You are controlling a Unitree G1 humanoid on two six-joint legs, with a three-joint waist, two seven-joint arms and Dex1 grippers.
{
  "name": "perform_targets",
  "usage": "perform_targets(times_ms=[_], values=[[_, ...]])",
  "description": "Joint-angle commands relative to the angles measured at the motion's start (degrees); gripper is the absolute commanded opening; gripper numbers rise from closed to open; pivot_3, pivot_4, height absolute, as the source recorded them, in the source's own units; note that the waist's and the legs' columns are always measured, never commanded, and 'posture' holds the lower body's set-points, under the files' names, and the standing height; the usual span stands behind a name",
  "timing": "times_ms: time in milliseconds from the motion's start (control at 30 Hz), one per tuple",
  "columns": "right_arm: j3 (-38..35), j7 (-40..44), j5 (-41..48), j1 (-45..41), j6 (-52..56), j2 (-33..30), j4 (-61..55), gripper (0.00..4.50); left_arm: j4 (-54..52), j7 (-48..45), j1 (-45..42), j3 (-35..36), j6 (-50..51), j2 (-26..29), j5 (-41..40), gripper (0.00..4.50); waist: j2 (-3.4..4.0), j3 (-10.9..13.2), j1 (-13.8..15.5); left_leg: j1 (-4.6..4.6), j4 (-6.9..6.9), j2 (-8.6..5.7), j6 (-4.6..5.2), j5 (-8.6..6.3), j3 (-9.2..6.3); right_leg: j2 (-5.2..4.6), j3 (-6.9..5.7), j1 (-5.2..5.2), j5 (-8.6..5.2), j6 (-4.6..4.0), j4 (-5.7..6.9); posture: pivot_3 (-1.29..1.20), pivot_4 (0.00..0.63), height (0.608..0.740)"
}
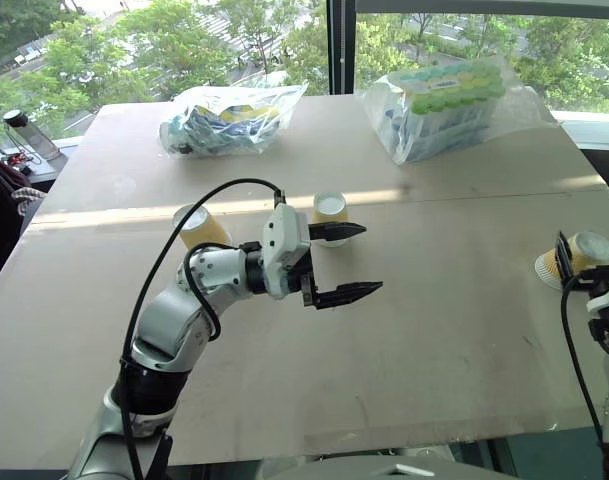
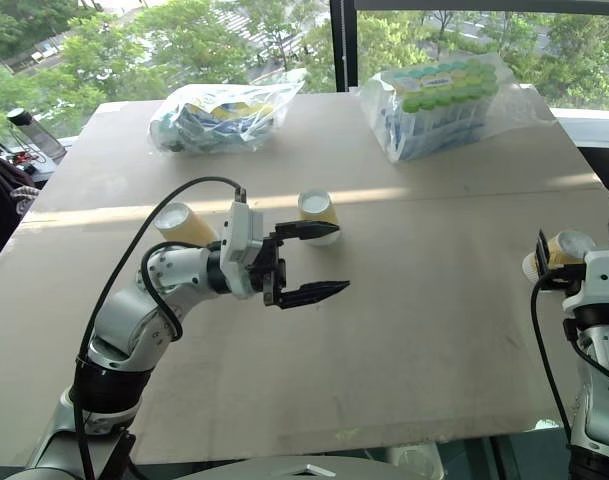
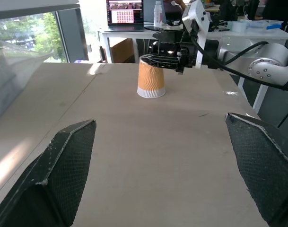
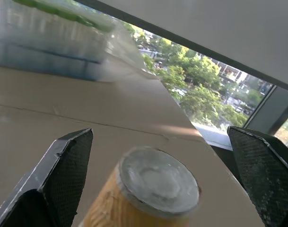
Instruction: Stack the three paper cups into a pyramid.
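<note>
Three paper cups sit apart on the counter [image 1: 404,330], none stacked. The first cup [image 1: 330,212] stands near the counter's middle with its white closed base upward, long axis vertical. The second cup [image 1: 200,228] sits to its left, behind the left arm; its white closed base faces up and toward the camera, and its ribbed yellow body appears tilted, though the arm hides its lower part, so whether it stands or leans cannot be told. The third cup [image 1: 574,258] stands at the counter's right edge, upside down, its wider rim on the board and its flat white base upward, long axis vertical; the left wrist view confirms this. The left gripper [image 1: 352,262] hovers over the middle of the counter, pointing toward the right side, its jaws wide apart and empty; the upper finger overlaps the first cup in the head view, contact not determinable. The right gripper [image 4: 162,182] is at the third cup, jaws spread wide on either side of it, with gaps visible between fingers and cup. Two clear plastic bags of goods lie at the far edge: one left [image 1: 229,118], one right [image 1: 449,105].
</note>
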Motion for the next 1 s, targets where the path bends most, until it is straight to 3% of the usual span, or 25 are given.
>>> perform_targets(times_ms=[33,333,633,733,800,833,867,1000], values=[[-1.85,-2.57,1.55,-0.98,-0.96,0.61,0.43,4.49,-1.33,-0.36,-0.63,0.42,-0.27,0.08,0.29,4.50,0.00,0.00,-0.01,0.01,0.00,0.00,0.00,0.00,0.00,0.00,0.00,0.00,0.00,0.00,0.01,0.00,0.150,0.740],[-2.07,-2.13,13.69,-5.99,8.32,2.14,1.95,4.49,-1.48,0.42,-1.00,1.20,-1.01,-0.06,1.71,4.50,0.00,0.00,0.08,-0.01,0.03,0.00,0.00,0.00,-0.01,-0.01,0.01,0.01,0.00,0.00,0.01,0.00,0.150,0.740],[-2.09,-2.13,15.54,-6.67,10.93,0.77,4.63,4.49,-1.52,0.94,-0.15,1.66,-1.60,-0.21,2.18,4.50,0.00,0.00,0.09,-0.02,0.03,0.00,0.00,0.00,-0.01,-0.02,0.00,0.01,0.00,0.00,0.01,0.00,0.150,0.740],[-1.85,-1.91,15.23,-7.14,9.80,0.42,5.39,3.74,-1.39,0.91,0.03,2.00,-2.10,-0.06,2.28,4.50,0.00,0.00,0.08,-0.02,0.03,0.00,0.00,0.00,-0.01,-0.02,0.00,0.01,0.00,0.00,0.01,0.00,0.150,0.740],[-2.26,-2.17,16.14,-7.32,10.31,0.77,5.73,2.96,-1.26,0.99,0.02,2.01,-2.37,-0.12,2.41,4.50,0.00,0.00,0.08,-0.02,0.03,0.00,0.00,0.00,-0.01,-0.02,0.00,0.01,0.00,0.00,0.00,0.00,0.150,0.740],[-2.46,-2.17,16.82,-7.46,10.74,0.98,5.85,2.33,-1.14,1.07,0.04,2.04,-2.55,-0.19,2.50,4.50,0.00,0.00,0.07,-0.02,0.03,0.00,0.00,0.00,-0.01,-0.01,0.00,0.00,0.00,0.00,0.01,0.00,0.150,0.740],[-2.49,-2.02,17.21,-7.54,10.93,0.97,6.02,2.13,-1.04,1.16,0.06,2.06,-2.71,-0.26,2.62,4.50,0.00,0.00,0.07,-0.02,0.03,0.00,0.00,0.00,-0.01,-0.02,0.00,0.01,0.00,0.00,0.01,0.00,0.150,0.740],[-0.92,-0.38,17.50,-8.04,11.11,-0.10,5.72,2.11,0.43,3.36,1.11,3.09,-5.78,-1.71,4.67,4.50,0.00,0.00,0.08,-0.02,0.04,0.00,0.00,0.00,-0.01,-0.02,0.00,0.01,0.00,0.00,0.00,0.00,0.150,0.740]])
